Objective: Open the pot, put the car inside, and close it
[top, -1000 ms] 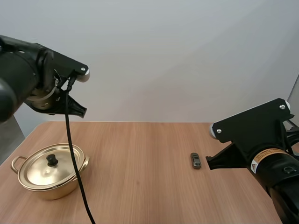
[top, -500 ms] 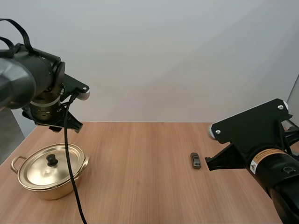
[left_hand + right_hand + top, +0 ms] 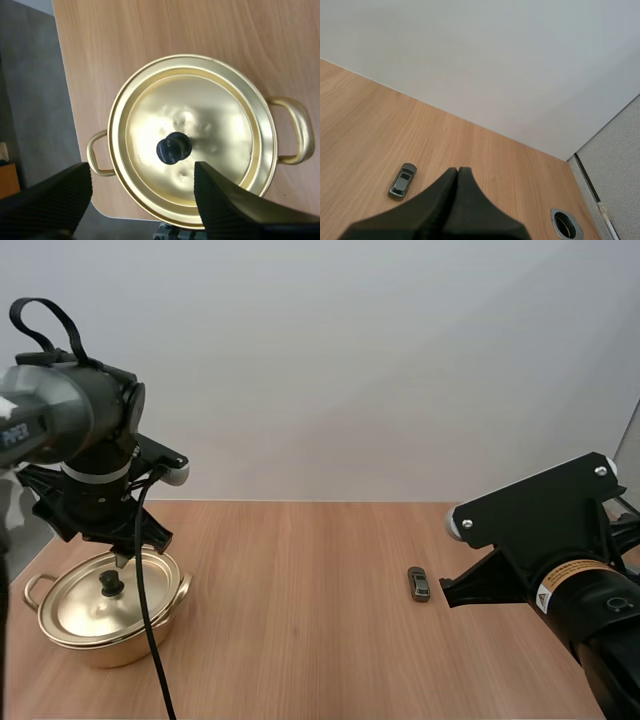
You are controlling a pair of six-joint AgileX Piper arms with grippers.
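A gold pot (image 3: 110,645) stands at the table's near left with its lid (image 3: 220,115) on. My left gripper (image 3: 118,558) hangs just above the lid and points down at a slant. In the left wrist view that gripper (image 3: 141,167) is open, its two fingers wide apart on either side of the black knob (image 3: 173,148), with nothing between them. A small grey toy car (image 3: 419,584) lies on the wood right of centre. My right gripper (image 3: 447,590) hovers just right of the car. In the right wrist view its fingers (image 3: 457,171) lie together as one wedge, with the car (image 3: 402,180) a little ahead.
The pot sits close to the table's left edge (image 3: 70,125), with dark floor beyond. A round cable hole (image 3: 566,224) is set in the table's far right corner. Bare wood (image 3: 300,590) lies between the pot and the car.
My left arm has swung down from high over the table to just above the pot lid, and its fingers have opened wide. The right arm and the car have not moved.
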